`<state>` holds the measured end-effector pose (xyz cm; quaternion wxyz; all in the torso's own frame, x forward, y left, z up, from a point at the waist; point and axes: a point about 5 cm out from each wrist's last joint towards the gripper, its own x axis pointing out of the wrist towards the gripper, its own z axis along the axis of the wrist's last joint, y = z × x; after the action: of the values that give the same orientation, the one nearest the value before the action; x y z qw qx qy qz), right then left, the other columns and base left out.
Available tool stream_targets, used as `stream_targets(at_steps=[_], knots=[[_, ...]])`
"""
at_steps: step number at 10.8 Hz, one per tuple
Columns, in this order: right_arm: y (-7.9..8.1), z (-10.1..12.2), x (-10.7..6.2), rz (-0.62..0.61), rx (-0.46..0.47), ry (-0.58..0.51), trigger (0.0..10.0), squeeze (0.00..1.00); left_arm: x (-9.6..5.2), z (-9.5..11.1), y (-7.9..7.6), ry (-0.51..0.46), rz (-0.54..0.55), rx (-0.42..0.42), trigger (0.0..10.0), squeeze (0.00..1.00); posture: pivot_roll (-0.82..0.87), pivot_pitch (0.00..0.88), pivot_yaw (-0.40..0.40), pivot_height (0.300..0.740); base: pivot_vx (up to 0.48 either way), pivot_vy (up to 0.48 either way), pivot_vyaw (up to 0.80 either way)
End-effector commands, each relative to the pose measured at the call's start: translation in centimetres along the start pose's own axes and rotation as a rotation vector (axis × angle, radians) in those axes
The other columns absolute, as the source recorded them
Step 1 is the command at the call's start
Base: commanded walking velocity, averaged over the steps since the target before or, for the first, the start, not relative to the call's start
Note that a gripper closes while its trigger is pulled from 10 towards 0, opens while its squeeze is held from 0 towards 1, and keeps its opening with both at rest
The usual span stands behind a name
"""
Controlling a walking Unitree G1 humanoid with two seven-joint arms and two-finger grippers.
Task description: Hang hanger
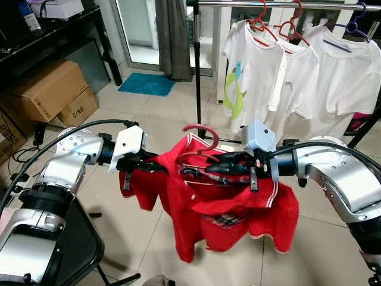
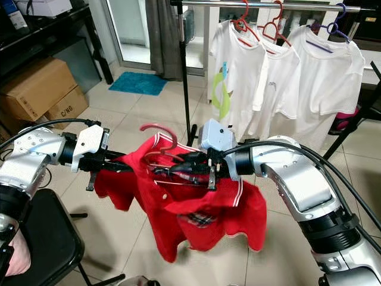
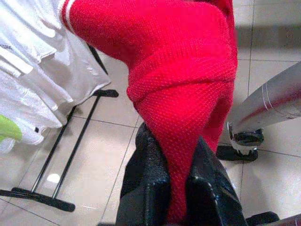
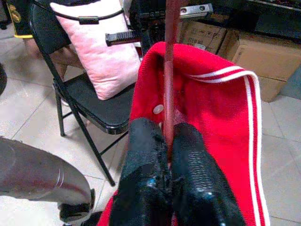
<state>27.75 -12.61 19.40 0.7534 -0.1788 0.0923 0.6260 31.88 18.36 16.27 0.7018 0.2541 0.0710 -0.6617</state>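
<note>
Red polo shirt (image 1: 229,208) with white-striped collar, red hanger (image 1: 202,132), white T-shirts (image 1: 297,83)

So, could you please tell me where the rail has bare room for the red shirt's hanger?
The rail is bare between its upright pole and the first red hanger. Rightward it is crowded with three white shirts.

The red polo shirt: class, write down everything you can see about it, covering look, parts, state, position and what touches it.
The red polo shirt is a knitted fabric with white stripes along its collar, a white button and a plaid patch on the front. It hangs crumpled on a red hanger, in mid-air before the clothes rack. The left gripper pinches one shoulder; the right gripper clamps the hanger's bar at the collar.
</note>
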Motion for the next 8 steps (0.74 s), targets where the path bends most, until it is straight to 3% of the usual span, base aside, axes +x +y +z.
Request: stream_targets(at_steps=[1,5,6,7,8], knots=[[0.1,0.5,0.0,0.021,-0.013,-0.009,0.0,0.00,-0.5,0.8,0.8,-0.015,0.046,0.030,0.0,0.00,-0.13,0.000,0.091,0.740,0.000,0.000,0.00],[0.3,0.4,-0.1,0.020,-0.007,-0.002,0.0,0.00,-0.4,0.7,0.8,-0.022,0.078,0.025,0.0,0.00,-0.13,0.000,0.088,0.740,0.000,0.000,0.00],[0.4,0.2,-0.3,0.006,-0.001,0.011,0.0,0.00,-0.5,0.6,0.7,-0.036,0.081,-0.005,10.0,0.22,-0.14,0.000,0.091,0.740,0.000,0.000,0.00],[0.3,-0.1,-0.5,-0.015,0.008,0.031,0.0,0.00,-0.7,0.8,0.7,-0.067,0.080,-0.023,10.0,1.00,-0.15,0.000,0.090,0.740,0.000,0.000,0.00],[0.0,-0.9,-1.0,-0.057,0.024,0.073,0.0,0.00,-0.9,1.0,0.7,-0.075,0.081,-0.024,10.0,1.00,-0.15,0.000,0.085,0.740,0.000,0.000,0.00]])
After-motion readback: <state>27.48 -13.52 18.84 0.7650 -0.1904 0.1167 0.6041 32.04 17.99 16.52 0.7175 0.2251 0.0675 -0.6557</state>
